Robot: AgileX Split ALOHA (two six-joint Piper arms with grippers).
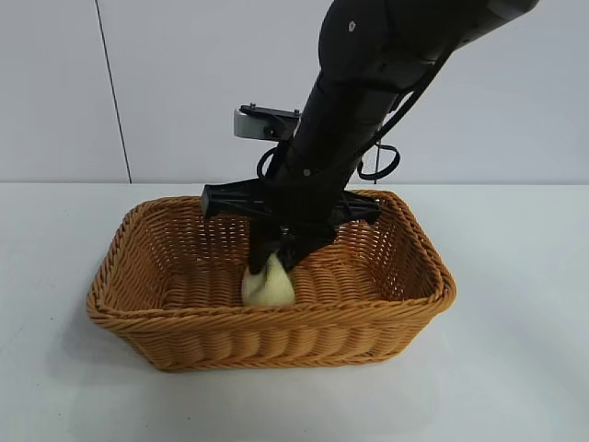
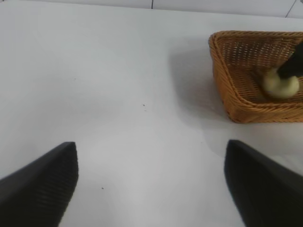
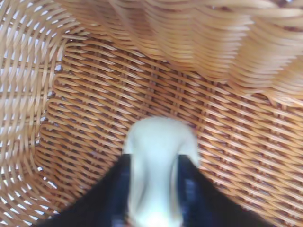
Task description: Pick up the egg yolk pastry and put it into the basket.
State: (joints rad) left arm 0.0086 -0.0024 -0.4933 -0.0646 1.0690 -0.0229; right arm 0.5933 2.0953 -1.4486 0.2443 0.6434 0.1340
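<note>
The pale cream-yellow egg yolk pastry point(image 1: 268, 285) rests low inside the orange-tan wicker basket point(image 1: 276, 318), near its front wall. My right gripper point(image 1: 273, 264) reaches down into the basket from above, its two black fingers pressed against the pastry's sides. In the right wrist view the egg yolk pastry point(image 3: 158, 142) is pinched narrow between the jaws of the right gripper point(image 3: 154, 189), over the basket's woven floor point(image 3: 94, 94). My left gripper point(image 2: 151, 161) hangs open over bare table, well away from the basket point(image 2: 222, 71) and the egg yolk pastry point(image 2: 280, 85).
The white table point(image 1: 515, 368) surrounds the basket on all sides. A pale wall stands behind. The right arm's black body point(image 1: 350, 120) slants over the basket's rear half.
</note>
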